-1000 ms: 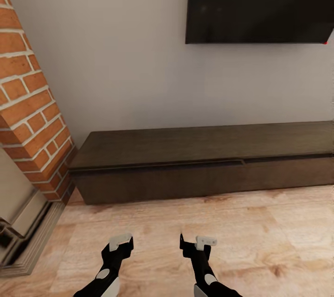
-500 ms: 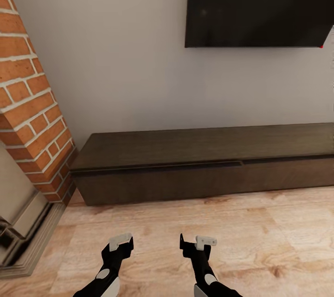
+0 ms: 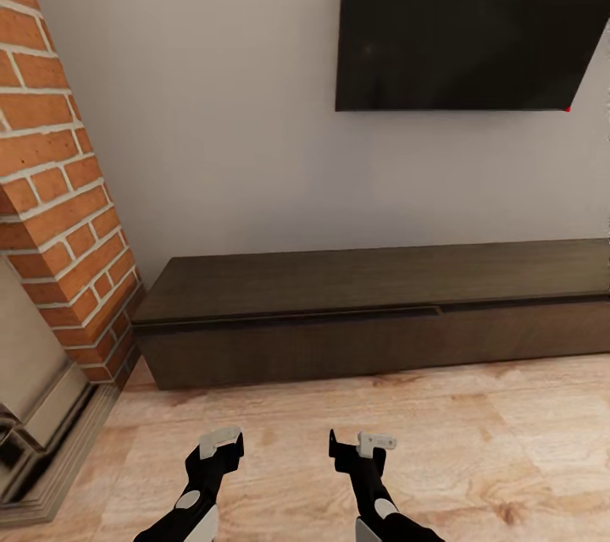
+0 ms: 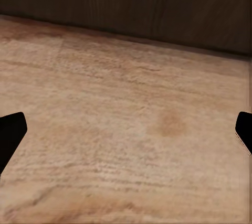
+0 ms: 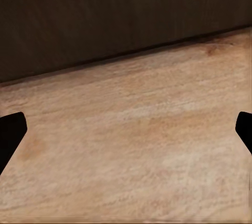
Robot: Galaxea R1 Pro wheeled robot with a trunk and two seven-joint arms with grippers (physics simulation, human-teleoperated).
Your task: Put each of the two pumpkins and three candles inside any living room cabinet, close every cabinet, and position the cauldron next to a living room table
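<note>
The long, low dark-brown cabinet (image 3: 373,318) stands against the grey wall, straight ahead of me. A thin dark gap runs along the top of its left drawer front (image 3: 288,343). My left gripper (image 3: 222,443) and right gripper (image 3: 360,443) hang low over the wooden floor, short of the cabinet, both open with nothing between their fingers. The cabinet's dark front (image 4: 131,3) fills the far part of the left wrist view, and the same front (image 5: 115,14) appears in the right wrist view. The pumpkins, candles, cauldron and table are out of view.
A brick fireplace column (image 3: 55,186) with a stone hearth (image 3: 42,432) stands at the left, close to the cabinet's end. A black television (image 3: 466,17) hangs on the wall above. Light wooden floor (image 3: 474,457) lies between me and the cabinet.
The whole picture has shifted: the television sits lower and the cabinet slightly lower, so the camera has moved. Both grippers hold the same pose.
</note>
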